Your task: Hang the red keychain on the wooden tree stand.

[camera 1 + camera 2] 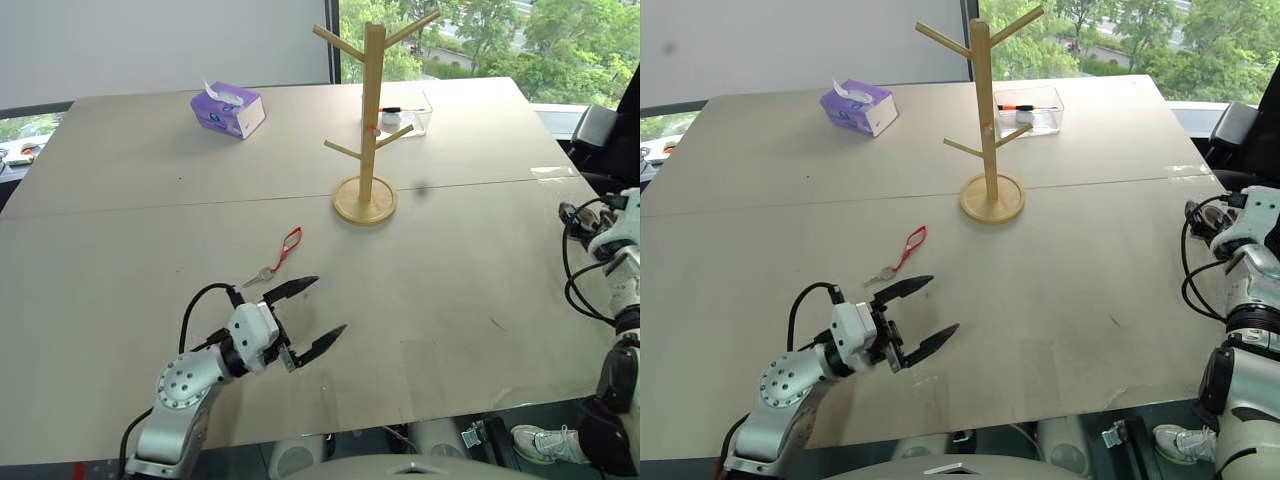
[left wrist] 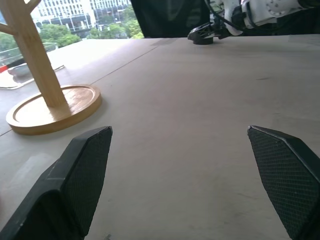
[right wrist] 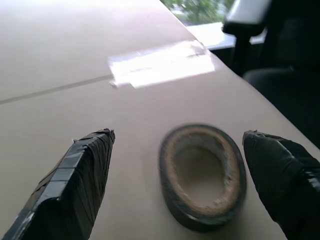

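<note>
The red keychain lies flat on the table, its small silver key at the near end. My left gripper hovers open just short of it and slightly to the right, with nothing between its fingers. The wooden tree stand stands upright farther back, its round base also in the left wrist view. At the table's right edge my right gripper is open. A roll of black tape lies on the table between its fingers, with a gap on each side.
A purple tissue box sits at the back left. A clear plastic box stands behind the stand. A seam runs across the table. A black chair is past the right edge.
</note>
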Action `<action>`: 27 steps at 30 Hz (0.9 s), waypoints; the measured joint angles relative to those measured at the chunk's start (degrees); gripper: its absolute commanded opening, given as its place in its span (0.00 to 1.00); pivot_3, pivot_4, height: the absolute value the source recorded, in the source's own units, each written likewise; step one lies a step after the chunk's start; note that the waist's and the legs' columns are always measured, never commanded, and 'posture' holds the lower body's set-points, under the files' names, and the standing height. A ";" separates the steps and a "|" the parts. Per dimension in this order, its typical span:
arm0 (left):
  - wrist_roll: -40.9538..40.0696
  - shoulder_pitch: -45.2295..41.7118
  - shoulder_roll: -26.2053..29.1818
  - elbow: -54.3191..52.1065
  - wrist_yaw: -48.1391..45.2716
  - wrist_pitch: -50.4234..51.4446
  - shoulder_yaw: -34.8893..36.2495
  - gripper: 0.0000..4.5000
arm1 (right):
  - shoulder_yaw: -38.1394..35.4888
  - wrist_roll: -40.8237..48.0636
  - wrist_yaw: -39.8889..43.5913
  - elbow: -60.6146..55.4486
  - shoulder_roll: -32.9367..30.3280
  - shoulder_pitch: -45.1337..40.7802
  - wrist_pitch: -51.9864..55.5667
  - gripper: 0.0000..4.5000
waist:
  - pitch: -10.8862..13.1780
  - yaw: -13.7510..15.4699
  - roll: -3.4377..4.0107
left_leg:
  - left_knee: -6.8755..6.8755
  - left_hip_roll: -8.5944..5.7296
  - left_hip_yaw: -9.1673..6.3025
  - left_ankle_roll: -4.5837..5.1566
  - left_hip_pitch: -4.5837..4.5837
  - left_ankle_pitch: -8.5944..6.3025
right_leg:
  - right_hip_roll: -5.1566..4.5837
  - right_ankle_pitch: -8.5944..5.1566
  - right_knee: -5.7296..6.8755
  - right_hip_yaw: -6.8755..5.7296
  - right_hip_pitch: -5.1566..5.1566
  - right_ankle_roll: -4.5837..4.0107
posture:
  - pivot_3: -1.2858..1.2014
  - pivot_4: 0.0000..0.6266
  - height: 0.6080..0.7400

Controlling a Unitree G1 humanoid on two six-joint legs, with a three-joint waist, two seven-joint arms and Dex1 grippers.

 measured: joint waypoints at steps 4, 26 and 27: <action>0.05 -0.43 -2.59 -0.56 5.34 4.21 0.42 1.00 | 2.01 4.91 13.72 -16.00 0.02 7.27 3.66 0.99 | -0.01 0.10 0.00 | 0.00 0.07 -0.07 0.00 0.01 0.00 | 0.01 0.00 0.02 -0.05 0.02 0.01 | 0.52 0.24 1.00; 7.97 -18.15 -14.65 -11.44 44.02 52.06 4.70 1.00 | 18.47 10.08 45.48 -58.71 -6.57 31.51 8.52 0.99 | -0.02 0.84 -0.19 | 0.13 -0.13 -0.31 -0.02 -0.01 0.00 | 0.04 -0.01 0.09 -0.22 0.07 0.03 | 0.52 0.24 1.00; 7.97 -18.29 -14.76 -11.46 44.66 54.06 4.75 1.00 | 18.47 10.02 45.85 -58.63 -6.57 31.49 8.37 0.99 | -0.02 0.85 -0.19 | 0.13 -0.13 -0.32 -0.02 -0.02 0.01 | 0.04 -0.01 0.09 -0.22 0.07 0.03 | 0.52 0.24 1.00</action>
